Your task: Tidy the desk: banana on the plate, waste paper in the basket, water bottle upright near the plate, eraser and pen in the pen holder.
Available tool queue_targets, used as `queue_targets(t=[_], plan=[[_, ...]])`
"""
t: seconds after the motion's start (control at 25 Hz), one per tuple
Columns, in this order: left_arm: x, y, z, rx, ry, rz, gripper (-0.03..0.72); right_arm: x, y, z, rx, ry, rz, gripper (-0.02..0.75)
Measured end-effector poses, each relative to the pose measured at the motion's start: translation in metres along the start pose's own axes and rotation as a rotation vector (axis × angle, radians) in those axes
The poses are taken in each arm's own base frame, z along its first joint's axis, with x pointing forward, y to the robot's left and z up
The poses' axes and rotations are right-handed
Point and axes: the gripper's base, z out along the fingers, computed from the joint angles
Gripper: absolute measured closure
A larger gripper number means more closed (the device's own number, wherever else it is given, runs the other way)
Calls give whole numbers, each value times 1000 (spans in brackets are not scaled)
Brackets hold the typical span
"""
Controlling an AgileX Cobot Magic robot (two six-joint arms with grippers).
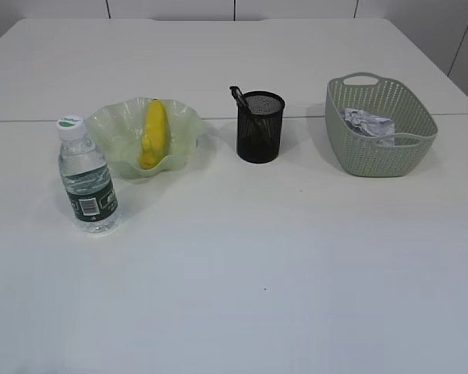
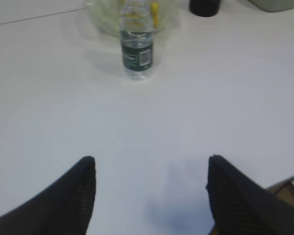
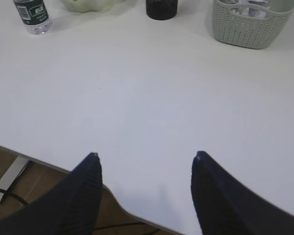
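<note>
A yellow banana (image 1: 154, 132) lies in the pale green wavy plate (image 1: 113, 128). A clear water bottle (image 1: 86, 178) stands upright just left of and in front of the plate; it also shows in the left wrist view (image 2: 136, 44) and in the right wrist view (image 3: 33, 14). A black mesh pen holder (image 1: 260, 127) holds a dark pen (image 1: 239, 97); the eraser is hidden. Crumpled waste paper (image 1: 368, 123) lies in the green basket (image 1: 374, 160). My left gripper (image 2: 151, 164) is open and empty above the table near its front. My right gripper (image 3: 146, 159) is open and empty over the table's front edge.
The white table (image 1: 281, 265) extends toward me. In the right wrist view the table's front edge (image 3: 54, 166) and the floor below show, with a cable at the lower left. Neither arm shows in the exterior view.
</note>
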Motion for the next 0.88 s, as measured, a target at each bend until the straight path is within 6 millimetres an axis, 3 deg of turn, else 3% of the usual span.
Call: queue_targets(t=[0.28,0.88], plan=[[0,-3,-1,-240,-12,-132,182,-1,1,2,89,-2,51,302],[1,-3,-1,-274,-14,-152,201,-1,1,2,88,-2,51,302]])
